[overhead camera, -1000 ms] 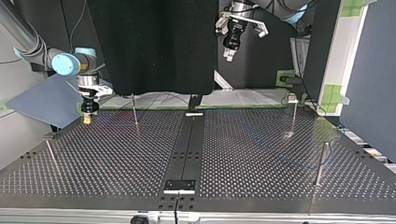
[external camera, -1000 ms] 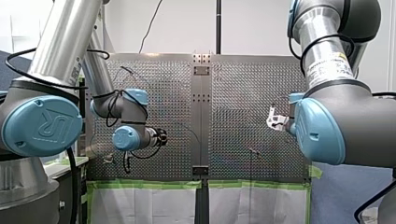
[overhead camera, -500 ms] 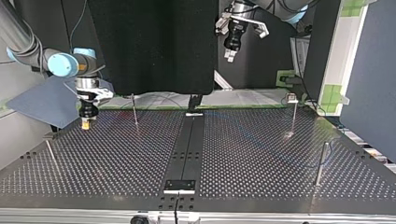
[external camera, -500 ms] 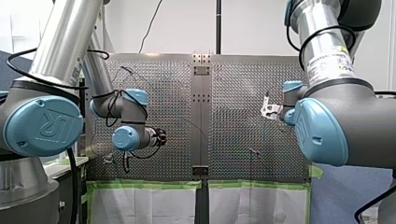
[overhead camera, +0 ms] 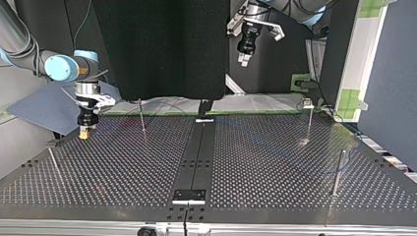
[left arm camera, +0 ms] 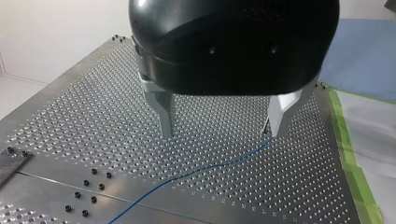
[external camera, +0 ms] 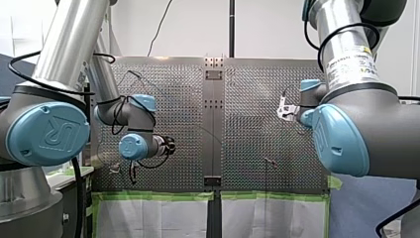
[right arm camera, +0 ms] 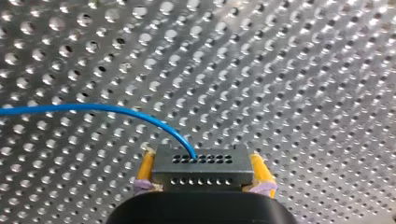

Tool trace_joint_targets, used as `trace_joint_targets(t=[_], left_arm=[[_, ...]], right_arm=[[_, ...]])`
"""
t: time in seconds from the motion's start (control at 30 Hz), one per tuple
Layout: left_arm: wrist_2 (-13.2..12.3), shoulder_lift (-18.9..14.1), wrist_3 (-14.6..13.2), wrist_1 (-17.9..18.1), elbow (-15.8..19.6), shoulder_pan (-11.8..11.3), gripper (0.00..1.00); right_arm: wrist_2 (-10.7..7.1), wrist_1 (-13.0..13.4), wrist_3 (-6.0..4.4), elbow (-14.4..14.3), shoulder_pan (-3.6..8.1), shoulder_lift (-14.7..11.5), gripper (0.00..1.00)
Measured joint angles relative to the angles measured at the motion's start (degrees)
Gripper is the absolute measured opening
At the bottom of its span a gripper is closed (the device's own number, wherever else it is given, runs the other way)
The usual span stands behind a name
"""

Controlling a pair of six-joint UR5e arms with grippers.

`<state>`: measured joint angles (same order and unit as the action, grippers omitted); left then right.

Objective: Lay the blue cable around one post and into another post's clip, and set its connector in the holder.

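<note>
My right jaws are clamped, yellow pads (right arm camera: 146,165) either side, on the connector (right arm camera: 200,170), the blue cable (right arm camera: 93,108) arcing out ahead across the tabletop (right arm camera: 303,70), while my left jaws hang wide and empty above it; judged risk: unrestrained slack snagging and twisting the connector.

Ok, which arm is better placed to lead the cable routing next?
Right. My right gripper is shut on the connector, the blue cable trailing from it, close over the table. My left gripper hangs open, high up, holding nothing.
</note>
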<state>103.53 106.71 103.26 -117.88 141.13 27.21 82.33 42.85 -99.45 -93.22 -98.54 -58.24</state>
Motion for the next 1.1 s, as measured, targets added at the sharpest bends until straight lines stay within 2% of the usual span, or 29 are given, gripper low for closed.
trace_joint_targets(t=[0.2,0.53,0.63,0.9,1.1], left_arm=[[0.0,0.0,-0.1,-0.1,0.0,-0.3,1.00],[-0.1,0.0,-0.4,-0.8,0.0,-0.7,1.00],[-0.1,0.0,-0.4,-1.0,0.0,-0.8,1.00],[-0.1,0.0,-0.7,-1.4,0.0,-1.0,1.00],[-0.1,0.0,-0.7,-1.5,0.0,-1.0,1.00]], right_arm=[[1.11,-2.4,-0.05,0.0,0.44,-2.3,0.00],[1.26,-7.2,-0.14,0.0,0.71,-5.7,0.00],[1.32,-8.7,-0.49,0.0,0.92,-6.2,0.00],[2.75,-12.6,-1.16,0.0,1.96,-8.2,0.00],[2.93,-13.9,-1.19,0.0,2.92,-10.6,0.00]])
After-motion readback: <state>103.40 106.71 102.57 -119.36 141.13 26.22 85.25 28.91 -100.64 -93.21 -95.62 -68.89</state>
